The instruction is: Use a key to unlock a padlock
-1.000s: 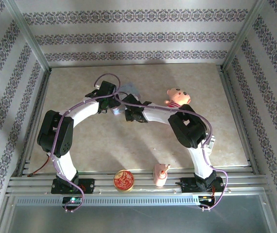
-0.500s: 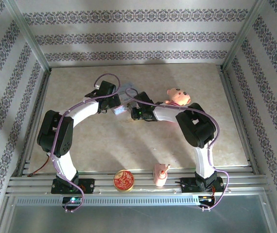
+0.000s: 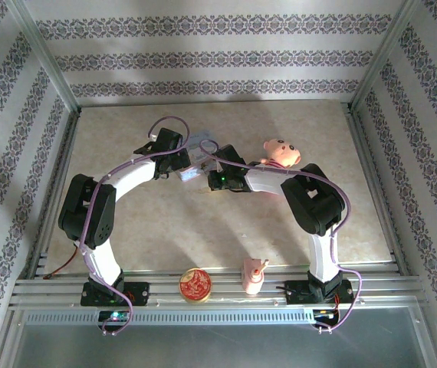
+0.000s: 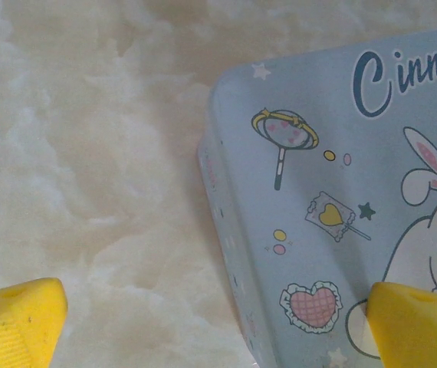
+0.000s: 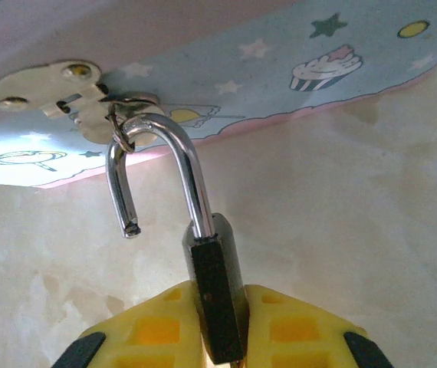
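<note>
A small dark padlock (image 5: 212, 291) hangs by its silvery shackle (image 5: 192, 169) from the hasp (image 5: 88, 103) of a pale blue tin (image 5: 280, 54). The shackle's free end stands out of the body. My right gripper (image 5: 218, 326) is shut on the padlock's body, one yellow finger on each side. The key is hidden. In the left wrist view, my left gripper (image 4: 218, 330) is open wide over a corner of the tin (image 4: 333, 192), one finger above the table and the other above the lid. From above, both grippers meet at the tin (image 3: 193, 170) in mid-table.
A pink pig toy (image 3: 281, 152) stands just beyond the right forearm. A round red tin (image 3: 195, 284) and a small pink figure (image 3: 254, 275) sit at the near rail. Metal posts and patterned walls fence the table.
My right arm stayed at the tin and its gripper shut on the padlock's body. The left arm has stayed still and open.
</note>
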